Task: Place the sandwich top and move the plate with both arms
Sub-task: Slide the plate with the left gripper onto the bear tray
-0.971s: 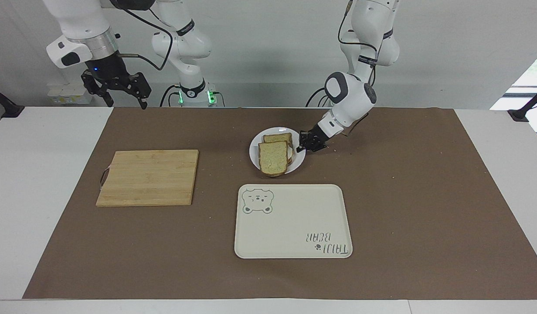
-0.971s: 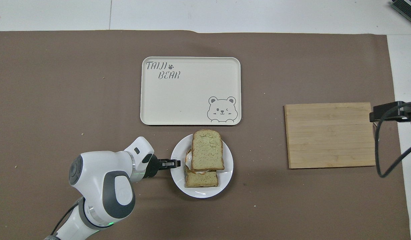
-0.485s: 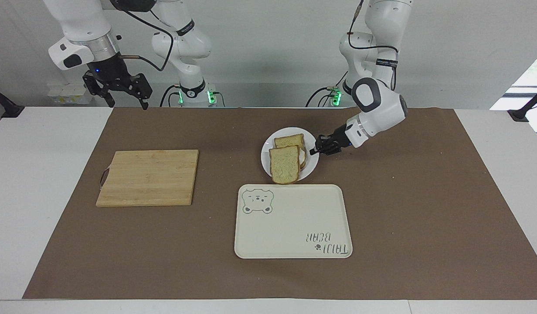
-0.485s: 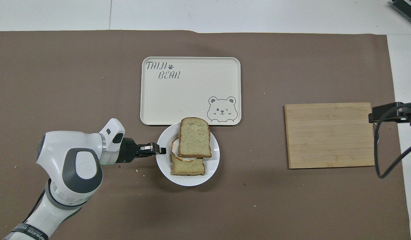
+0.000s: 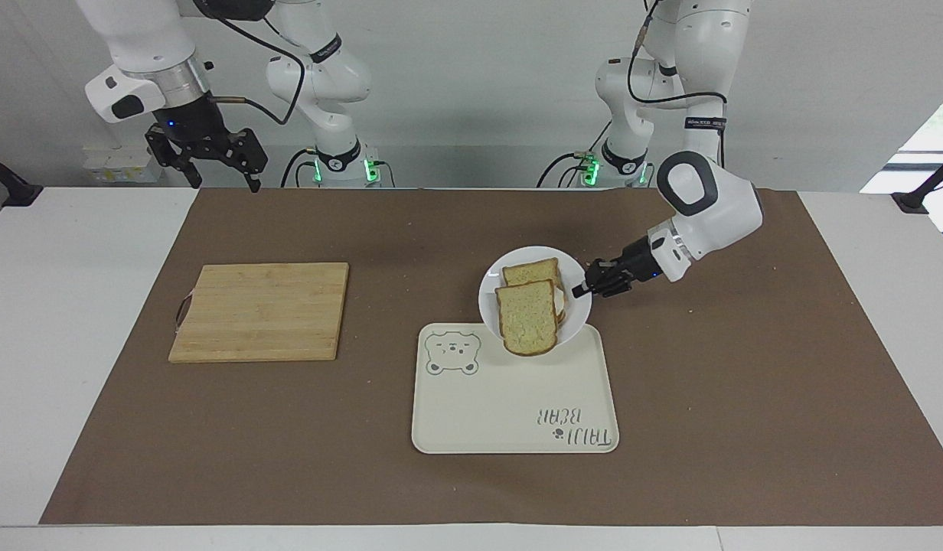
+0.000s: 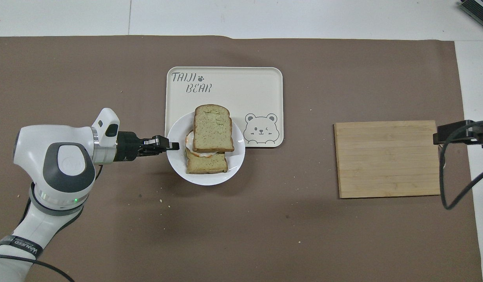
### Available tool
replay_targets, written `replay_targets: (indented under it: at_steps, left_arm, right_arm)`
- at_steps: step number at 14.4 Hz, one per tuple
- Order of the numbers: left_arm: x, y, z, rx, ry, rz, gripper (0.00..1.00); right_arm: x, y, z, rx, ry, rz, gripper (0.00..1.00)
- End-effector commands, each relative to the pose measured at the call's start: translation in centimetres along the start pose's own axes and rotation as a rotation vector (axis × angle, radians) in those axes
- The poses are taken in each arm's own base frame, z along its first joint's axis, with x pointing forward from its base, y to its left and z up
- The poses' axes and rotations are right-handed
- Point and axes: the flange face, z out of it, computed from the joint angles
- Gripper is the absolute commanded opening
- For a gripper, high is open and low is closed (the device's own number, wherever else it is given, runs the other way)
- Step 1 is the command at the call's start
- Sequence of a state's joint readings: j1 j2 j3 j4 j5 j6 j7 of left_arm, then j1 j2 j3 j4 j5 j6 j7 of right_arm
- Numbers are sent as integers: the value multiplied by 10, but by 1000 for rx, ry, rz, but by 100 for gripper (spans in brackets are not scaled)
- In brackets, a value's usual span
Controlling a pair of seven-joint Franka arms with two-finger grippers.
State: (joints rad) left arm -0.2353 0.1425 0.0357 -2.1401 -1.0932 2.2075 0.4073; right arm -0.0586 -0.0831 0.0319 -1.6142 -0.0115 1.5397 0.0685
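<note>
The small white plate (image 5: 493,287) (image 6: 210,178) carries a stacked sandwich. The plain sandwich top (image 5: 526,326) (image 6: 212,127) lies skewed over a lower slice (image 5: 531,272) (image 6: 207,166), with a bit of egg white (image 6: 189,139) showing between them. My left gripper (image 5: 579,290) (image 6: 173,145) is shut on the plate's rim, at the side toward the left arm's end. The plate overlaps the edge of the cream bear tray (image 5: 510,405) (image 6: 226,84) nearer the robots. Whether it touches the tray I cannot tell. My right gripper (image 5: 223,182) hangs open and holds nothing, high over the table's edge at the right arm's end.
A wooden cutting board (image 5: 261,310) (image 6: 387,158) lies on the brown mat toward the right arm's end. Most of the tray's surface is bare, with a bear drawing (image 5: 452,353) beside the plate. Crumbs dot the mat.
The left gripper has carried the plate with the sandwich away from the robots and toward the left arm's end, so it now overlaps the tray's edge. The right arm has stayed nearly still.
</note>
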Motion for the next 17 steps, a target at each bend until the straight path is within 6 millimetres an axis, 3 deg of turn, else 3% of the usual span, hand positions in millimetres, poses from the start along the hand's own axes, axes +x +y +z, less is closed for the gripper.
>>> replay_targets:
  at_steps: [1, 7, 10, 16, 17]
  left_arm:
    - [38, 3, -4, -29, 38, 12, 0]
    - [83, -15, 34, -4, 86, -25, 0]
    - [85, -18, 66, 24, 107, -22, 0]
    - [75, -8, 79, 39, 73, 2, 0]
    - [75, -9, 79, 36, 68, -2, 16]
  right_arm:
    - [-8, 2, 0, 2, -4, -22, 100]
    - [-8, 2, 0, 2, -6, -23, 100]
    - [-8, 2, 0, 2, -4, -23, 100]
    - [-8, 3, 0, 2, -6, -22, 100]
    - [-8, 3, 0, 2, -6, -20, 100]
